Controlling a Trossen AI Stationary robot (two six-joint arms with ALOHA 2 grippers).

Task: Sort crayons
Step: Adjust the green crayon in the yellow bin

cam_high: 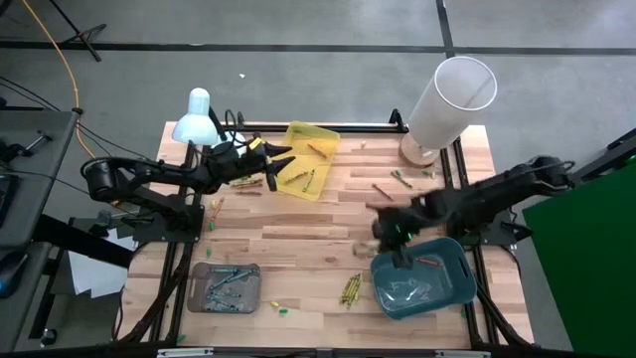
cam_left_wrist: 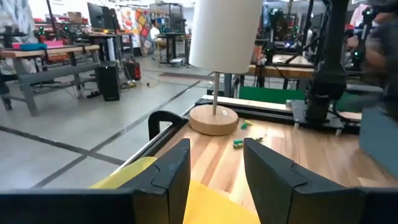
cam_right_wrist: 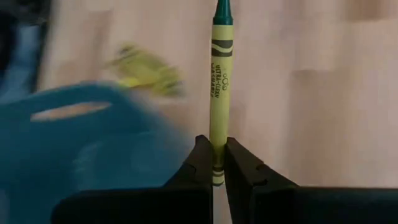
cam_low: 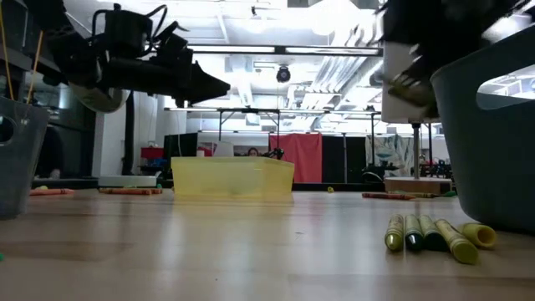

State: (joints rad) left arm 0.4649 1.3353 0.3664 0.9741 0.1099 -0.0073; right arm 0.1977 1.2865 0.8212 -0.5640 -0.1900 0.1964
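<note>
I am observing the right gripper [cam_right_wrist: 212, 163] clamping a yellow-green crayon [cam_right_wrist: 219, 93] beside the teal tray [cam_high: 425, 283], while the left gripper [cam_left_wrist: 214, 171] is hanging parted and empty over the yellow tray [cam_high: 310, 162].

Even bright overhead light; my right gripper [cam_high: 397, 231] motion-blurred, teal tray [cam_right_wrist: 81, 143] smeared; ceiling lights [cam_low: 334, 17] glare low.

A yellow-green crayon [cam_right_wrist: 219, 93] with a teal tip stands pinched between dark fingers. Olive crayons [cam_high: 350, 289] lie bunched at the table's six o'clock; others [cam_high: 301, 179] rest inside the yellow tray [cam_high: 320, 132] at twelve o'clock.
</note>
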